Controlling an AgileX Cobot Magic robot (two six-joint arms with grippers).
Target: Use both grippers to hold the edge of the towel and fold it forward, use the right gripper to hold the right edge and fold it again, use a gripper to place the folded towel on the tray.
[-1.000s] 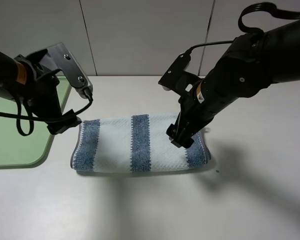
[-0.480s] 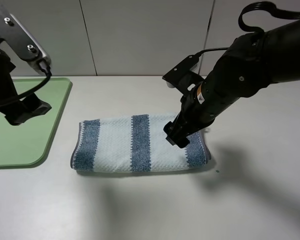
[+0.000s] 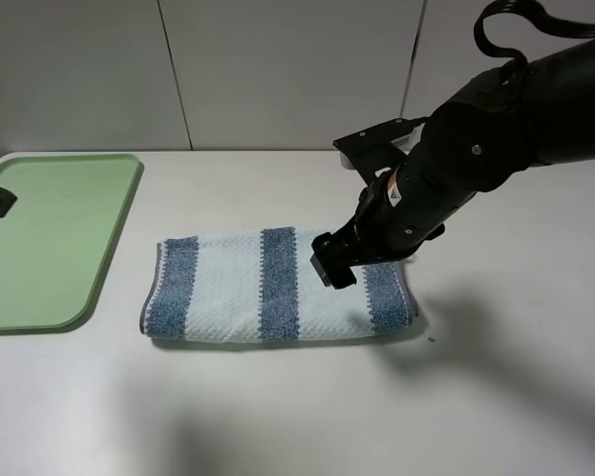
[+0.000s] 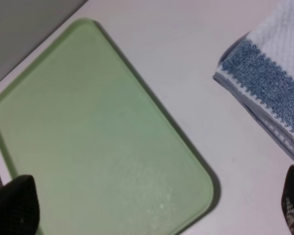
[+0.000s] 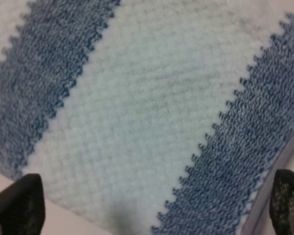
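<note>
Lab-style test bench: bare white table (image 3: 278, 416), plain panelled wall (image 3: 278, 69).

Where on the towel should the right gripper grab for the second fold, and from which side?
Its right edge, the blue-striped short end. Come from above and the right: the towel lies flat and doubled, that end faces open table, and the open right gripper hovers near it.
</note>
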